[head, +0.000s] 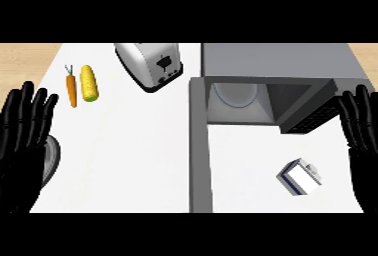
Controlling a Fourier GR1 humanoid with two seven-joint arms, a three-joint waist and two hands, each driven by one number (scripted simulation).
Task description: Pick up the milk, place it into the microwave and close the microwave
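Note:
A small white and blue milk carton [300, 176] stands on the counter at the lower right. Behind it the grey microwave [280, 60] shows an open cavity with a white turntable plate [238, 94] inside. Its door [200, 145] hangs open, seen edge-on as a long grey strip reaching toward me. My right hand [360, 125] rests open at the right edge, fingers up, to the right of the carton and apart from it. At the left edge my left hand [23, 135] rests open, far from the milk.
A silver toaster [150, 64] stands left of the microwave at the back. A carrot [71, 89] and a corn cob [88, 83] lie at the back left. A dark round object [52, 157] peeks out beside my left hand.

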